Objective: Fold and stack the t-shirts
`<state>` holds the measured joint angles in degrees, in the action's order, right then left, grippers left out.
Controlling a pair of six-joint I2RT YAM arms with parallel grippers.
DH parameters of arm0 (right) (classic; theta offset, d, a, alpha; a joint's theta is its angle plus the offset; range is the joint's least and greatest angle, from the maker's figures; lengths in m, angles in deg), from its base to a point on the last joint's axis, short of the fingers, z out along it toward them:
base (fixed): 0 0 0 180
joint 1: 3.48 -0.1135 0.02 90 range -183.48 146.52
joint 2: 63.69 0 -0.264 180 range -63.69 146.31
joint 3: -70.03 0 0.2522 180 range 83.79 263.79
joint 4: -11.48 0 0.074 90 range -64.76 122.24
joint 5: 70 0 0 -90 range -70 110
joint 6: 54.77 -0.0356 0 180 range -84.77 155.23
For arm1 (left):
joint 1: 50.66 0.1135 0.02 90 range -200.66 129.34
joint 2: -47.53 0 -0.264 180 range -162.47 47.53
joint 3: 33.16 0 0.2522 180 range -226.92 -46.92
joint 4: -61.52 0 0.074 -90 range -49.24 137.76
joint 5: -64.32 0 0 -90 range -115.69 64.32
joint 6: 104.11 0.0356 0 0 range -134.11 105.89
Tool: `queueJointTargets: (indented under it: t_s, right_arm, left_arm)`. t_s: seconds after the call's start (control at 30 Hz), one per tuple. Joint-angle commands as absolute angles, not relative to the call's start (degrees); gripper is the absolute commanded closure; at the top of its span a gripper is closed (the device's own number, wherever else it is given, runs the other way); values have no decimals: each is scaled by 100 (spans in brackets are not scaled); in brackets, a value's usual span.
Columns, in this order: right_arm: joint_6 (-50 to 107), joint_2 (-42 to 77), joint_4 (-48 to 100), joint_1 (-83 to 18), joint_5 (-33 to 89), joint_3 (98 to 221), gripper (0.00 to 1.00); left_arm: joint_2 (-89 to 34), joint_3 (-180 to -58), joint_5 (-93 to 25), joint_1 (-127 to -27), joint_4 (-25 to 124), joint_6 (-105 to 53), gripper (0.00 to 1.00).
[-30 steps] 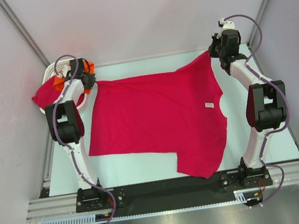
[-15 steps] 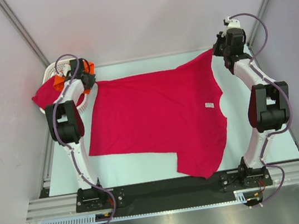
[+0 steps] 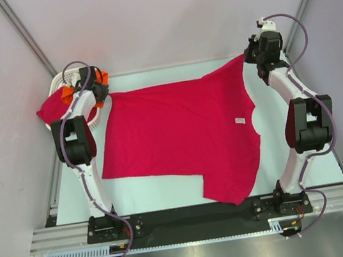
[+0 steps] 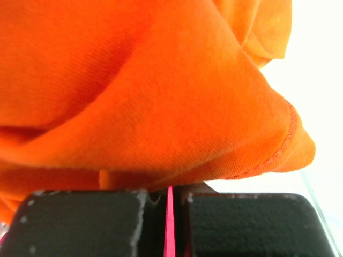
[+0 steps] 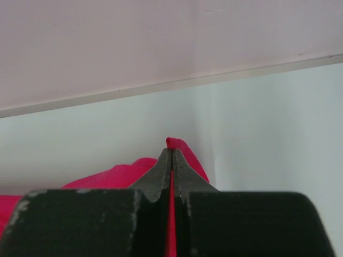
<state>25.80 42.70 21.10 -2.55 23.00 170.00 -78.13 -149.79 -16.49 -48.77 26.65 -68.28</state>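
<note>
A crimson t-shirt [image 3: 185,133] is spread flat across the middle of the top view. Its upper-left corner is pinched in the fully closed left gripper [image 3: 102,93], and its upper-right corner in the equally closed right gripper [image 3: 253,58]. An orange t-shirt [image 4: 134,80] is bunched just beyond the left gripper.

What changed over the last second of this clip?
The right pincer, shut on the crimson t-shirt's far corner, shifted slightly rightward, drawing that corner with it, then stopped. The left pincer stayed shut on the opposite far corner beside the orange t-shirt; the rest of the shirt lay unchanged.
</note>
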Motion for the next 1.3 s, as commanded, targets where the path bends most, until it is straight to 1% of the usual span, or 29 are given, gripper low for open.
queueJointTargets:
  t_s: [0.0,0.27,0.53,0.67,0.7,0.8,1.27]
  right_arm:
    - [2626,3932,1874,-207,2228,17036,100]
    - [2609,3791,1865,-198,2228,16948,100]
    - [2749,3914,1988,-330,2237,16957,100]
    - [2802,4072,2146,-330,2211,17193,100]
    - [2846,4142,2172,-495,2202,17229,100]
    - [2934,4204,2321,-567,2149,17352,100]
    - [2961,4204,2366,-602,2061,17309,100]
  left_arm:
    - [-7349,-15238,-1259,-4776,2605,-6957,100]
    - [-7349,-15283,-1250,-4802,2578,-6816,100]
    - [-7367,-15370,-1180,-4908,2587,-6702,100]
    - [-7384,-15449,-1127,-4960,2587,-6632,100]
    - [-7384,-15476,-1110,-4969,2579,-6614,100]
    - [-7393,-15546,-1101,-4969,2543,-6596,100]
    - [-7376,-15502,-1074,-5013,2508,-6535,100]
